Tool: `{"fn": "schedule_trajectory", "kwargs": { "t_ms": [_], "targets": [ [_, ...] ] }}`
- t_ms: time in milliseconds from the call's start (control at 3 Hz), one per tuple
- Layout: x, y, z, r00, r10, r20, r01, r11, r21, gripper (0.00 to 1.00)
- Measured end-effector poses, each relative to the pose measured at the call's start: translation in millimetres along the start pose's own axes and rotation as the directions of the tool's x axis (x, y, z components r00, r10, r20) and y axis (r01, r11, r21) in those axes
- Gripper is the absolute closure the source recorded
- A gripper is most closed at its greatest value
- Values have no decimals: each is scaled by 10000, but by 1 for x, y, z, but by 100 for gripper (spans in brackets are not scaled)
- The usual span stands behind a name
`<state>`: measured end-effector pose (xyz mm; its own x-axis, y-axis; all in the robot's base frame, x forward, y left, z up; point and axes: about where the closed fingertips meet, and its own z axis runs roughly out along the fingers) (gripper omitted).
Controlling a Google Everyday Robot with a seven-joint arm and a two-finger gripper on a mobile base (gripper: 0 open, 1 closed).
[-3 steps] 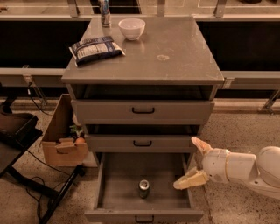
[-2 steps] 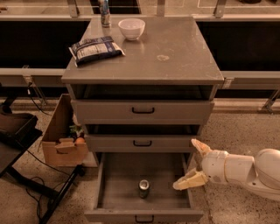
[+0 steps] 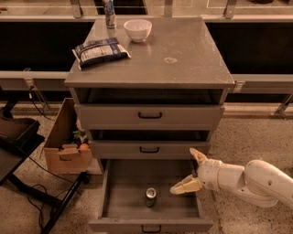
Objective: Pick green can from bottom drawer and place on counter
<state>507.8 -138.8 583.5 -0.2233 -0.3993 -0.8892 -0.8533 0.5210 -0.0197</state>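
you are looking at the gripper (image 3: 191,171) hanging over the right side of the bottom drawer (image 3: 122,203), its two pale fingers (image 3: 185,186) spreading wide apart and gripping nothing. the arm is reaching in from the right. the drawer is standing pulled out, and the green can (image 3: 151,197) is sitting upright on its grey floor, near the middle. the can is sitting to the left of the lower fingertip, near it but not touching. the two upper drawers are sitting shut. up on the counter (image 3: 192,45), a white bowl (image 3: 138,30), a snack bag (image 3: 100,50) and a slim can (image 3: 109,13) are resting toward the back left, with a pale stain (image 3: 170,60) lying to their right.
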Motion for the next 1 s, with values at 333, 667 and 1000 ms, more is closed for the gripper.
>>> {"fn": "schedule_trajectory", "kwargs": {
  "t_ms": [333,667,1000],
  "targets": [
    [56,-35,61,9969,-135,772,135,9999,0,0],
    [107,-48,103,9924,38,1227,-9,9997,-233,0],
    [173,-43,154,9881,593,1422,-492,9961,-734,0]
  ]
}}
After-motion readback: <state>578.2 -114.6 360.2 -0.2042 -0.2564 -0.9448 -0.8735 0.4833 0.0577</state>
